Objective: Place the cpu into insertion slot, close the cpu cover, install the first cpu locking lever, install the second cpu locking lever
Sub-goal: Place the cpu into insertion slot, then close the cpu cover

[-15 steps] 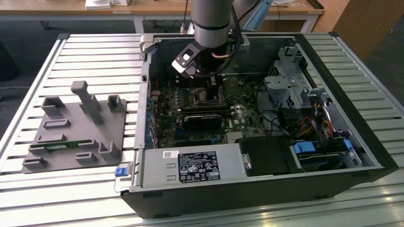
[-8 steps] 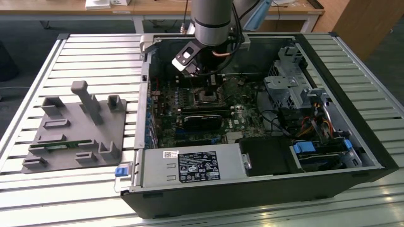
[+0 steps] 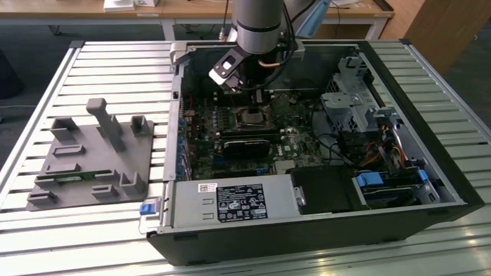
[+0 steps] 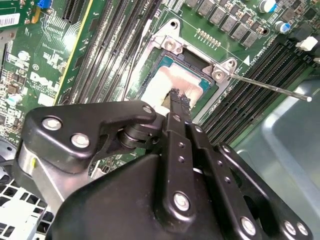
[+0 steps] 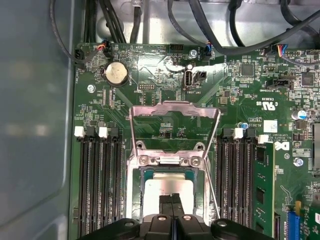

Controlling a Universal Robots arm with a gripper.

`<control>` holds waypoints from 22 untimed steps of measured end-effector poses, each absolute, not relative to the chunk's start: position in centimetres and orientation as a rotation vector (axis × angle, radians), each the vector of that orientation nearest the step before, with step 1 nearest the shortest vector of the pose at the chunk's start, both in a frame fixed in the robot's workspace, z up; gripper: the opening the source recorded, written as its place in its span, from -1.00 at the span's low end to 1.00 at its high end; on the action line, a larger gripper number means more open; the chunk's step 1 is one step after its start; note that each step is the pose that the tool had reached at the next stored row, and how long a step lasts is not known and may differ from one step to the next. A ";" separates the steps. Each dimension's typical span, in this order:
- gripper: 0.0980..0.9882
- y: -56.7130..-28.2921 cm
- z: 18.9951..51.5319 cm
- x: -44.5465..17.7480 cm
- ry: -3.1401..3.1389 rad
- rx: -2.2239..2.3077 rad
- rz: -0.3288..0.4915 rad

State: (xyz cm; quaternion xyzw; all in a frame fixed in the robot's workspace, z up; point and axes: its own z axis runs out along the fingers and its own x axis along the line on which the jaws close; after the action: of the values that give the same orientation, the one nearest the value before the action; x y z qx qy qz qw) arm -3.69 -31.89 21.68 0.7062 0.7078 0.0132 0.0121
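The arm (image 3: 259,26) reaches straight down into the open case (image 3: 429,172). The gripper (image 5: 172,200) has its fingers pressed together with nothing between them. Right under the tips lies the cpu (image 5: 167,186), seated flat in the slot (image 5: 134,200); whether the tips touch it cannot be told. Just beyond the tips, the cover (image 5: 175,107) stands tilted up on its hinge. A thin lever (image 4: 270,86) juts free beside the slot. Memory slots (image 5: 97,180) flank it closely on both sides, and a grey wall (image 5: 35,125) lies farther off.
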 end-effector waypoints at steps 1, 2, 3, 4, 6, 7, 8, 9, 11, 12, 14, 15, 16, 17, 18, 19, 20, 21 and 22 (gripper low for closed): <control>-0.96 -31.9 21.7 -3.7 2.207 2.202 0.041; -0.96 -31.9 21.8 -3.7 2.207 2.202 0.041; -0.96 -31.9 21.8 -3.7 2.207 2.202 0.041; -0.96 -31.9 21.8 -3.7 2.207 2.202 0.041; -0.96 -31.9 21.9 -3.7 2.207 2.202 0.041; -0.96 -31.9 22.0 -3.7 2.207 2.202 0.040; -0.96 -31.9 22.0 -3.7 2.207 2.202 0.040; -0.96 -31.9 22.1 -3.7 2.208 2.202 0.040; -0.96 -31.9 22.3 -3.7 2.208 2.203 0.040; -0.96 -31.9 22.4 -3.7 2.207 2.203 0.040; -0.96 -31.9 22.6 -3.7 2.207 2.204 0.040; -0.96 -31.9 22.7 -3.7 2.206 2.205 0.040; -0.96 -31.9 22.8 -3.7 2.205 2.205 0.040; -0.96 -31.9 23.0 -3.6 2.204 2.206 0.040; -0.96 -31.9 23.1 -3.6 2.203 2.207 0.040; -0.96 -31.9 23.3 -3.6 2.202 2.209 0.040; -0.96 -31.9 23.5 -3.6 2.200 2.210 0.040; -0.96 -31.9 23.7 -3.6 2.199 2.211 0.040; -0.96 -31.9 24.0 -3.6 2.198 2.213 0.039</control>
State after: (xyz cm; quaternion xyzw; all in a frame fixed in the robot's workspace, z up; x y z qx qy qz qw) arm -3.64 -31.89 23.96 0.7093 0.7047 0.0126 0.0113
